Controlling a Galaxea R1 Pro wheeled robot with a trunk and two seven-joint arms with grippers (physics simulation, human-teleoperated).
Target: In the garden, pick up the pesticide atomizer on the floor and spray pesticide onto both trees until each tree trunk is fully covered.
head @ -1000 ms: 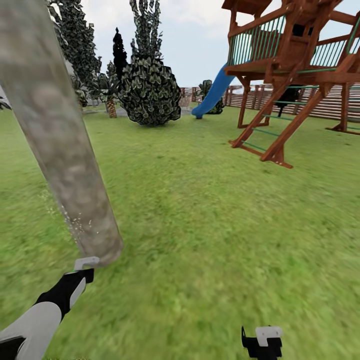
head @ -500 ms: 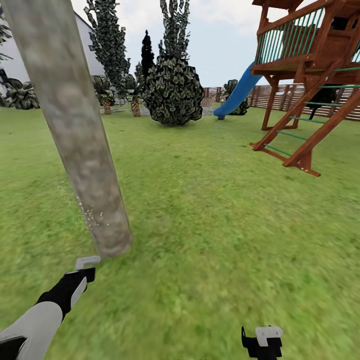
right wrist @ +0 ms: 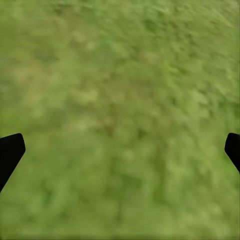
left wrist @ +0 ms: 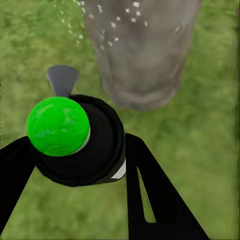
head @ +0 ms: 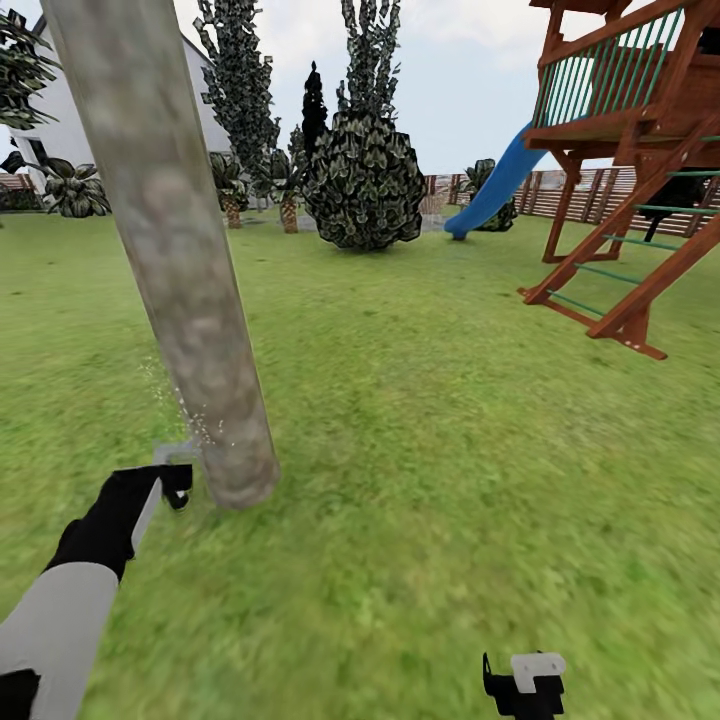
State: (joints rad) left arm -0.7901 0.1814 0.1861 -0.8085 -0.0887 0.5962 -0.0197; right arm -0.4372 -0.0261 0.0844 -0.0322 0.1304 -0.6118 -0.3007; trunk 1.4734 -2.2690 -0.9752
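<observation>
Tree trunks (head: 175,250): one
Atomizers (left wrist: 80,140): one
Grippers: two, left (head: 175,470), right (head: 525,680)
Play towers (head: 640,150): one
Slides (head: 490,190): one

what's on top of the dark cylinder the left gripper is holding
A bright green dome caps the dark cylindrical pesticide atomizer held by the left gripper, with a grey nozzle tab beyond, aimed at the mottled tree trunk. The atomizer's body is visible.
</observation>
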